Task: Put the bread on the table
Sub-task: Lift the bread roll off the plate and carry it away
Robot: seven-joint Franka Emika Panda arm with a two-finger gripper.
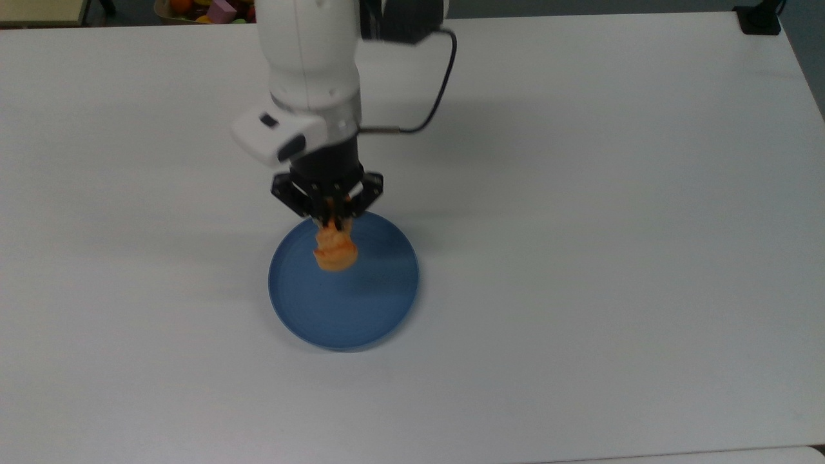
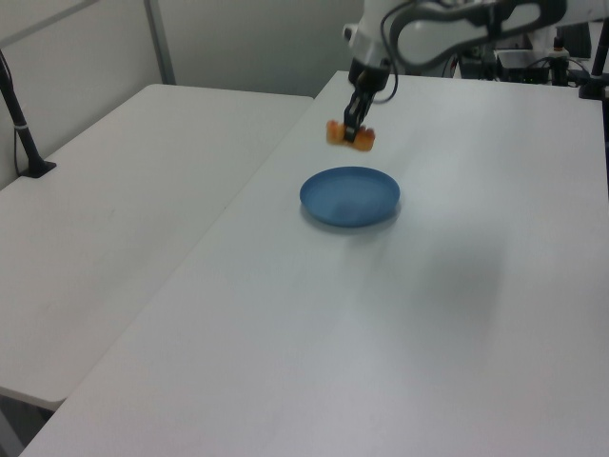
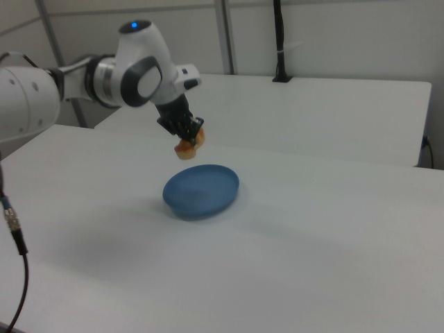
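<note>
- White tabletop fills nearly the whole top view: the table (image 1: 612,225) is plain and matte, and a second white table is seen beside it at the left view's left.
- At the upper left of the top view, a bin of coloured toys (image 1: 216,9) is glimpsed past the far edge of the table.
- Left of centre in the top view, the arm (image 1: 309,58) is posed almost straight down from the upper edge, wrist vertical, with a black cable (image 1: 432,96) looped at its right.
- Below the wrist, the gripper (image 1: 332,222) is seen closed on the bread (image 1: 334,250), pinched across its middle so that the roll sticks out on both sides of the fingers.
- The bread is held in the air, well above the blue plate (image 1: 361,309); in the left view a clear gap is seen between the two, a height judged to let the roll clear the rim.
- The plate is left bare at the centre of the table.
- The carry is judged under way: the bread is not yet set down, and open tabletop lies to the top view's right and left.
</note>
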